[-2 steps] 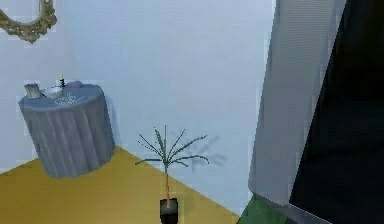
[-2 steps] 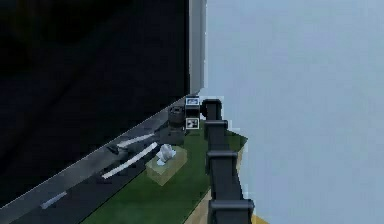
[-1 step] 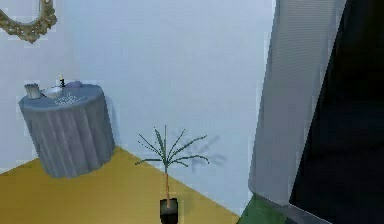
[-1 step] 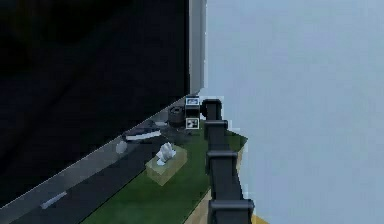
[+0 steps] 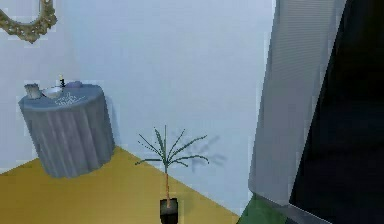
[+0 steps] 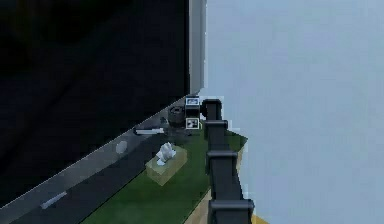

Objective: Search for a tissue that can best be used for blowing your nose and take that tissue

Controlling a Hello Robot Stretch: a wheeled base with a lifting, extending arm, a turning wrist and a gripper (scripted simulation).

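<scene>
one tan tissue box (image 6: 163,168), white tissue (image 6: 167,153) poking from top.

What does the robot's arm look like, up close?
The arm is a dark, square-edged bar built in stepped segments. Near its far end sit two small white squares with black marks. Beside them is the gripper, a dark body with thin jaws.

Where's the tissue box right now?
In the arm side view's lower middle, the tissue box stands on the green surface, just left of the dark arm bar.
</scene>
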